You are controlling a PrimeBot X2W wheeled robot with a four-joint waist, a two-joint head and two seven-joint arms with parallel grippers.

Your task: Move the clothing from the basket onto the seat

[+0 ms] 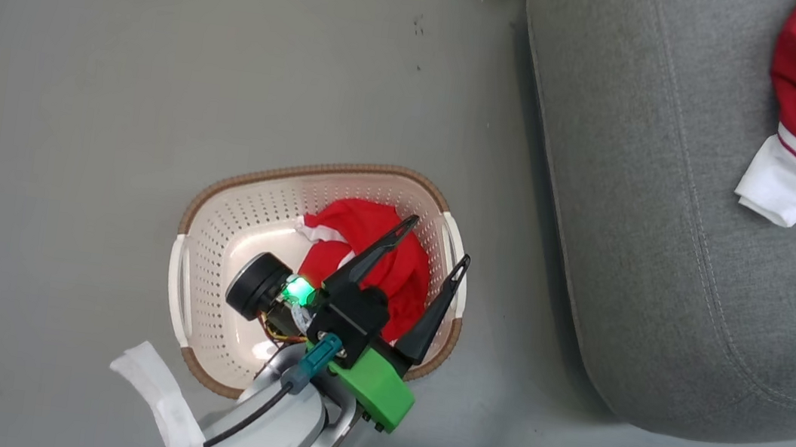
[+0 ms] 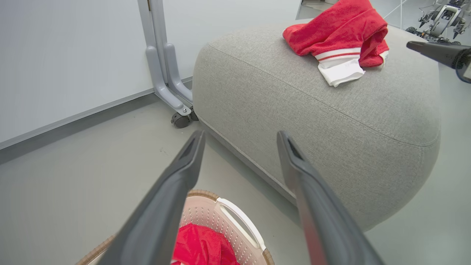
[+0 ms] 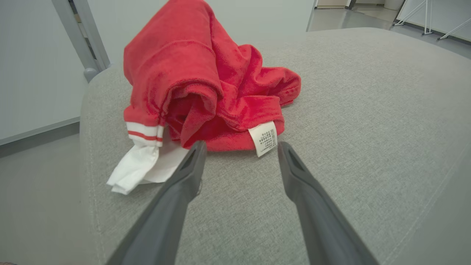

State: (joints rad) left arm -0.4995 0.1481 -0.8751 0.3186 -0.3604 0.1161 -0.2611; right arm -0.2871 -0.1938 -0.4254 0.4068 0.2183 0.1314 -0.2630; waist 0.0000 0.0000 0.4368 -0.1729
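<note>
**A:** What are the claws doing?

**B:** The left claw (image 1: pixel 439 239) is spread wide and empty, over a red garment (image 1: pixel 356 226) lying in the basket (image 1: pixel 259 178). The right claw (image 3: pixel 241 144) is also wide and empty, with its tips just short of the second garment (image 3: pixel 206 73) on the seat (image 3: pixel 368 110).

**A:** Where's the seat?

**B:** At two o'clock from the basket, seen from the head.

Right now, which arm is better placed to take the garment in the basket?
Left. The left gripper hangs open over the basket, above the garment. The right gripper is open at the seat, by the other garment.
</note>
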